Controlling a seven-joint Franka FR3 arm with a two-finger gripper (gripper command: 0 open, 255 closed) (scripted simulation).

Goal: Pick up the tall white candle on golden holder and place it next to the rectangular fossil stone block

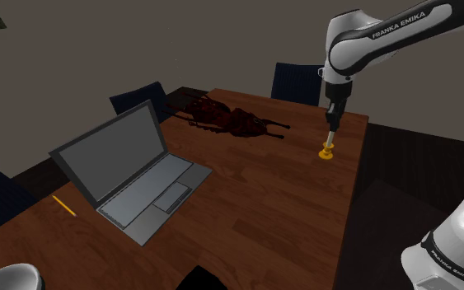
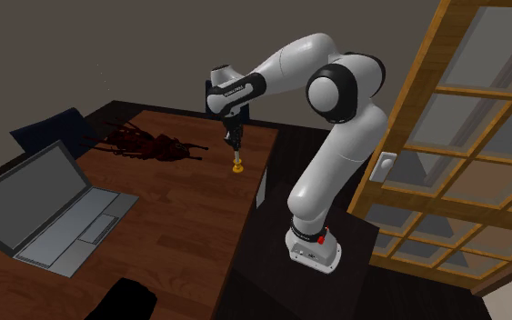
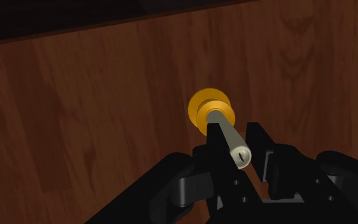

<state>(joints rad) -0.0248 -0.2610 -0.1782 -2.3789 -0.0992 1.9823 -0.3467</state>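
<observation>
White candle [image 3: 229, 135], golden holder [image 3: 202, 105] on wooden table [image 1: 246, 198], jaws around candle

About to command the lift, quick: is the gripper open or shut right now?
Gripper: down around the candle; open or shut cannot be told.

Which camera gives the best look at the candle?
The wrist view: the candle sits close up, its shaft and golden base plain, between the claw's fingers. The shoulder and second exterior views show it small and upright on the table.
</observation>
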